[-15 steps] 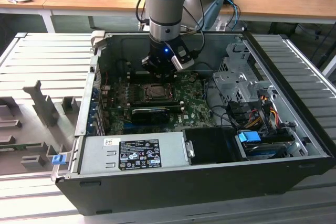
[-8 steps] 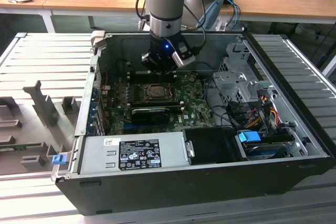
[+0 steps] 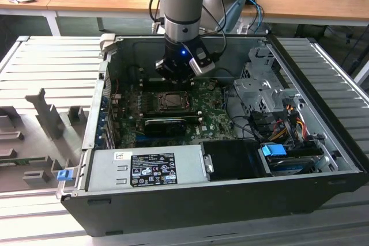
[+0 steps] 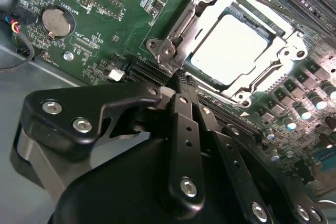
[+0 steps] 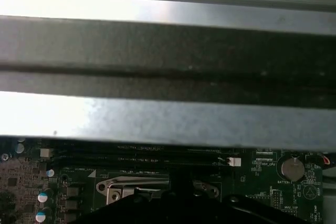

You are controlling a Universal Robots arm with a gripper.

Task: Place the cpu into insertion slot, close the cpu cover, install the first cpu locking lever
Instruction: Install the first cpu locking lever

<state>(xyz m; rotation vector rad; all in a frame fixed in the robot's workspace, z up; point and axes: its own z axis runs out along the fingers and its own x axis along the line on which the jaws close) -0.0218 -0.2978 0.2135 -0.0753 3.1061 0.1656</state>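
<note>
The cpu (image 4: 231, 45) lies pale and flat in the insertion slot (image 3: 172, 101) on the green motherboard. The silver cpu cover (image 4: 286, 56) is folded down around the chip, whose face shows through the cover's cut-out. My gripper (image 4: 180, 80) is shut with nothing between its black fingers. Its tips hover just off the socket's corner bracket (image 4: 168, 51). In the exterior view the gripper (image 3: 176, 79) hangs inside the open case, just behind the socket. Part of the socket's metal frame (image 5: 131, 186) shows in the first wrist view.
A black graphics card (image 3: 166, 124) lies in front of the socket, and a grey power supply (image 3: 144, 168) sits at the case front. A drive cage (image 3: 259, 84) and cables (image 3: 288, 119) fill the exterior view's right. A coin battery (image 4: 55, 19) and the case wall (image 5: 168, 45) are close by.
</note>
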